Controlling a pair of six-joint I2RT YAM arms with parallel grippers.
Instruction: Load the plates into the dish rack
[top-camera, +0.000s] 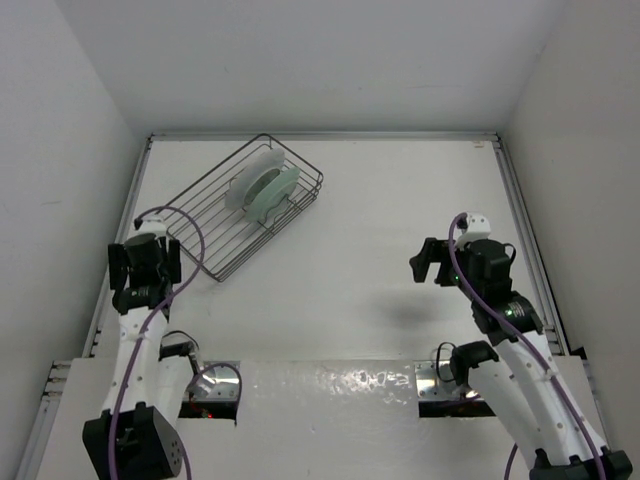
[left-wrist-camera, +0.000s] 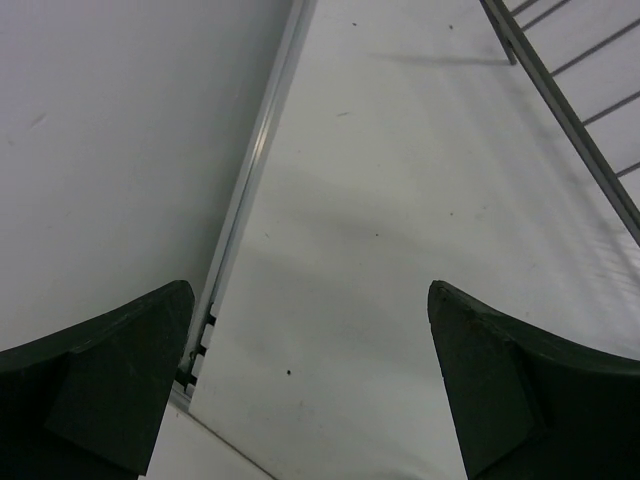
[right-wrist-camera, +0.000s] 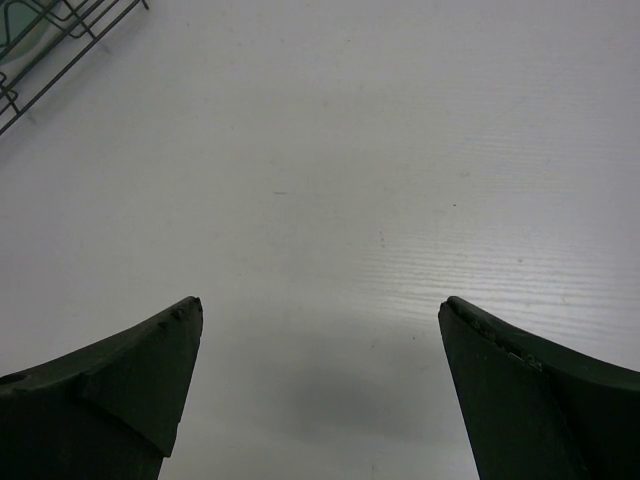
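Only the top view shows both plates (top-camera: 262, 190) standing on edge in the rack (top-camera: 200, 215) — the wrist views catch mere rack edges and, in the right one, part of a green plate. Left gripper (left-wrist-camera: 310, 288) and right gripper (right-wrist-camera: 320, 300) gape wide, holding nothing, over the table (top-camera: 380, 220).

Wide-spread right tool (right-wrist-camera: 320, 300) over the table (right-wrist-camera: 400, 150), dish rack (right-wrist-camera: 75, 68) corner at top-left

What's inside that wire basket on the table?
Two plates stand on edge in the dish rack: a larger white-backed plate and a mint-green plate beside it. The sides facing each other are hidden.
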